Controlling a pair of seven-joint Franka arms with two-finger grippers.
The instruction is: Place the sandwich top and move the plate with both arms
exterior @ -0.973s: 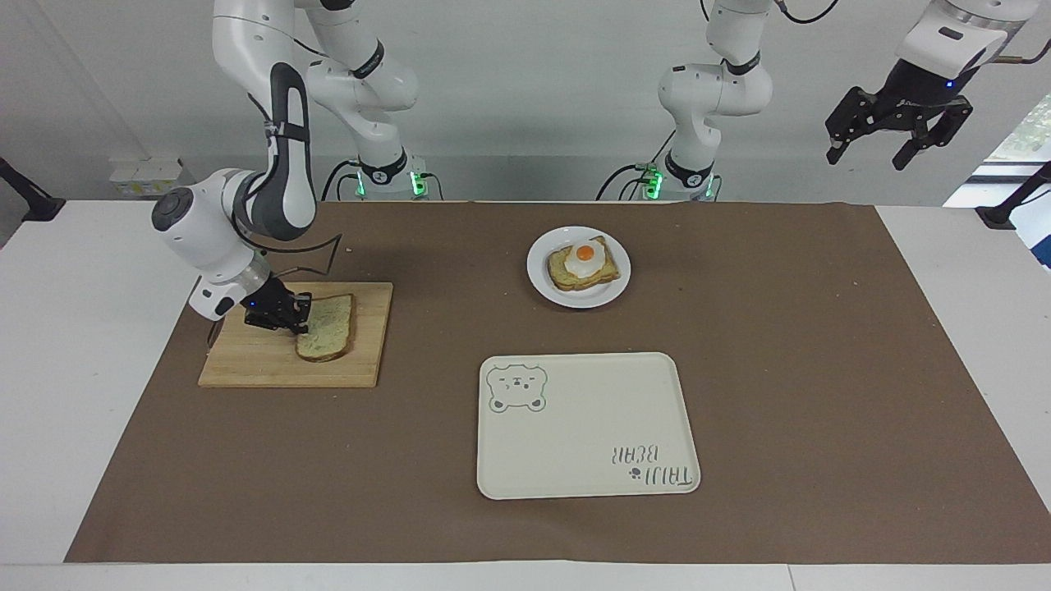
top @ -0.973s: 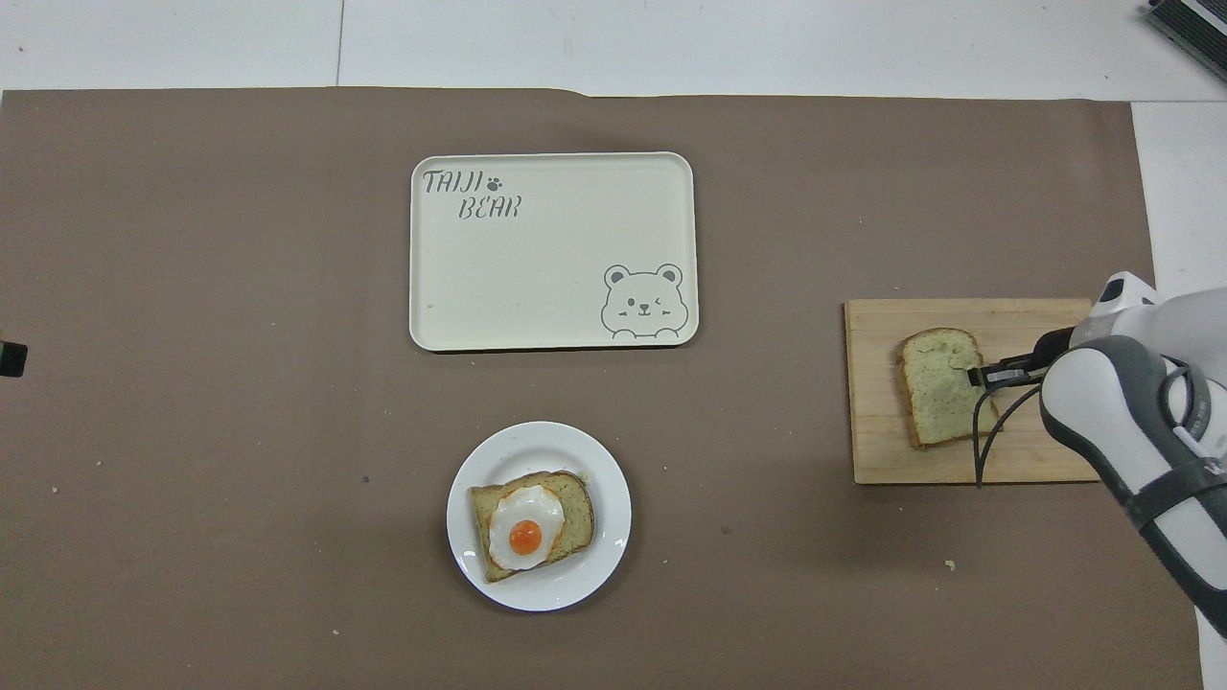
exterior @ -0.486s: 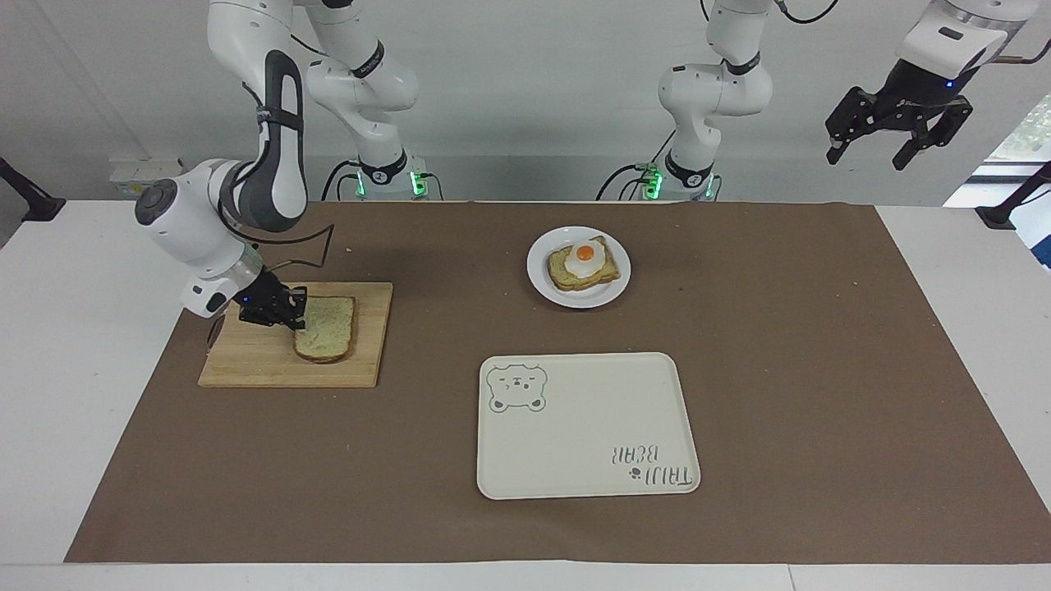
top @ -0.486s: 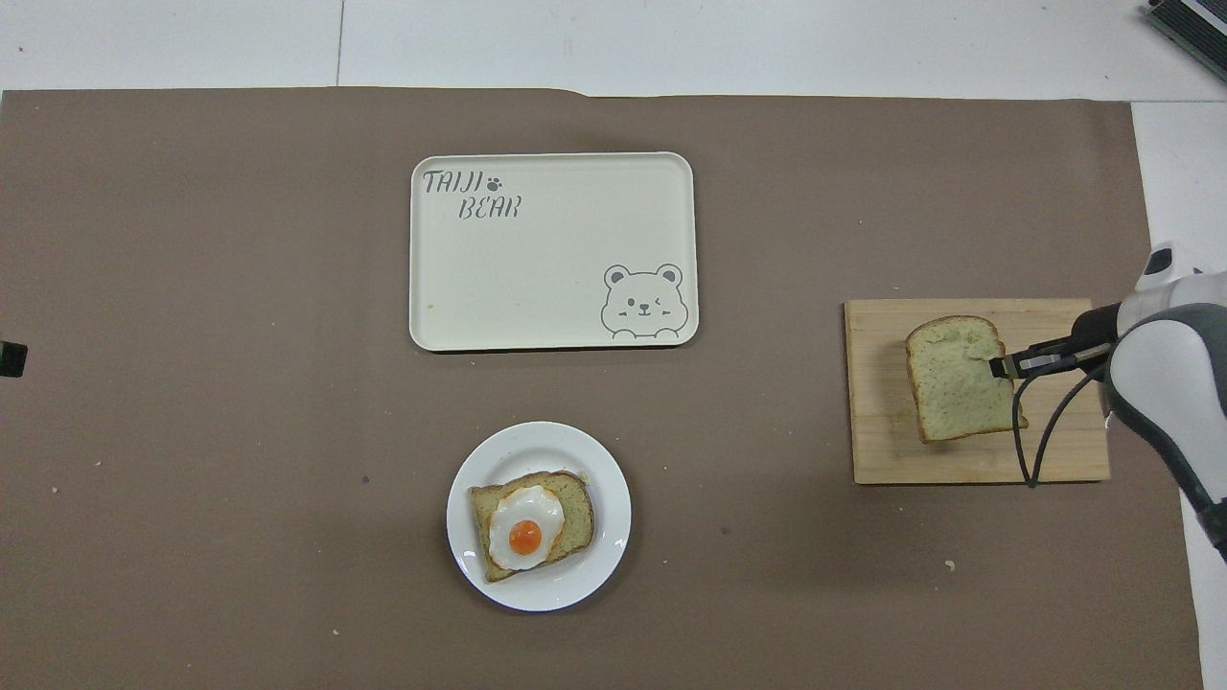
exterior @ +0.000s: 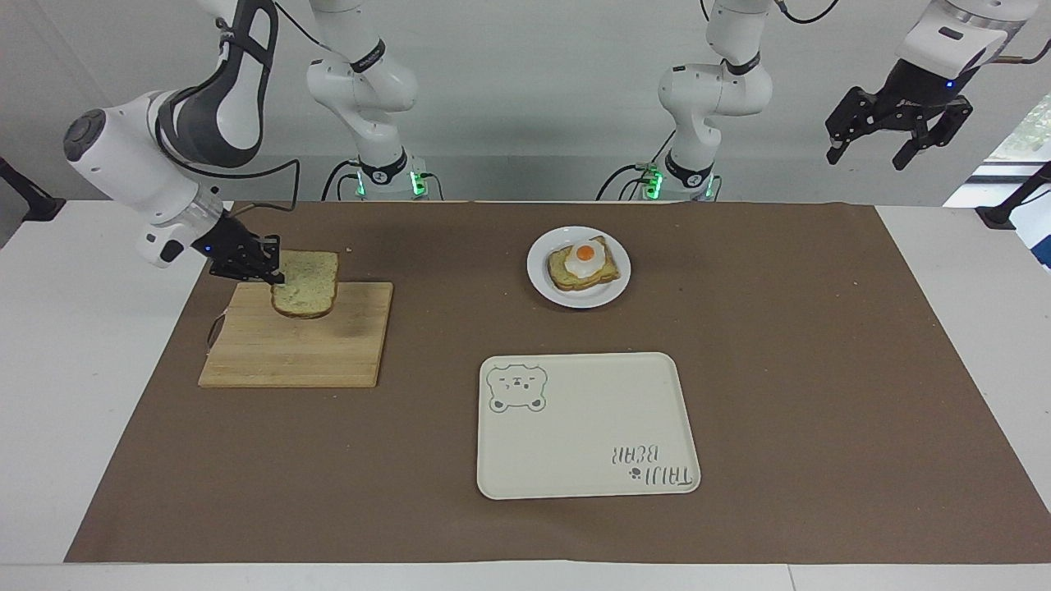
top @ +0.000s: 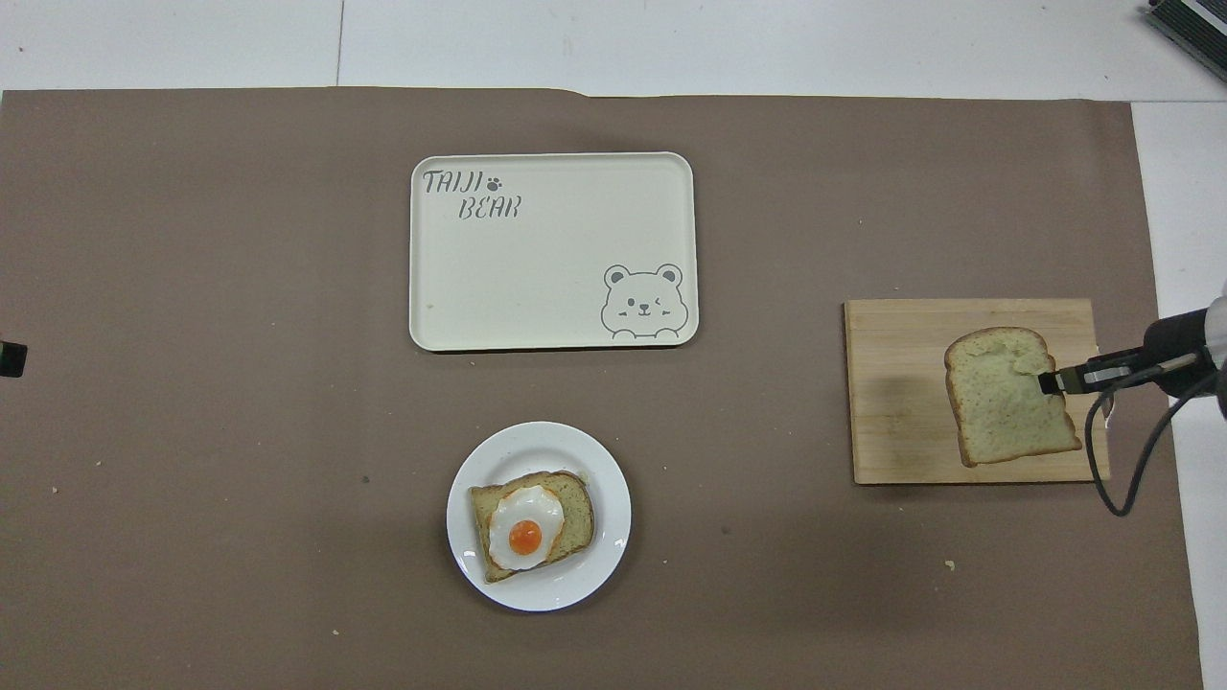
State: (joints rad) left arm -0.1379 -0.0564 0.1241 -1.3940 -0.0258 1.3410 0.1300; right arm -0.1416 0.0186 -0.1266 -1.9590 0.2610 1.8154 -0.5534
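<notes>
My right gripper point(exterior: 275, 277) point(top: 1047, 382) is shut on one edge of the sandwich top point(exterior: 305, 283) point(top: 1005, 398), a pale speckled bread slice with brown crust. The slice hangs in the air over the wooden cutting board point(exterior: 291, 349) point(top: 901, 402), its shadow falling on the wood below. The small white plate point(exterior: 612, 286) point(top: 594, 575) lies mid-table near the robots and carries a toast slice with a fried egg point(exterior: 583, 261) point(top: 527, 525). My left gripper point(exterior: 897, 148) waits high in the air off the left arm's end of the table, open and holding nothing.
A cream rectangular tray point(exterior: 587, 427) point(top: 554, 251) with a bear drawing and lettering lies farther from the robots than the plate. A brown mat point(exterior: 780, 369) covers most of the table. A black cable point(top: 1126, 470) dangles from the right gripper.
The right gripper has lifted the bread slice off the cutting board and carried it upward, drifting toward the right arm's end. The left arm has not moved.
</notes>
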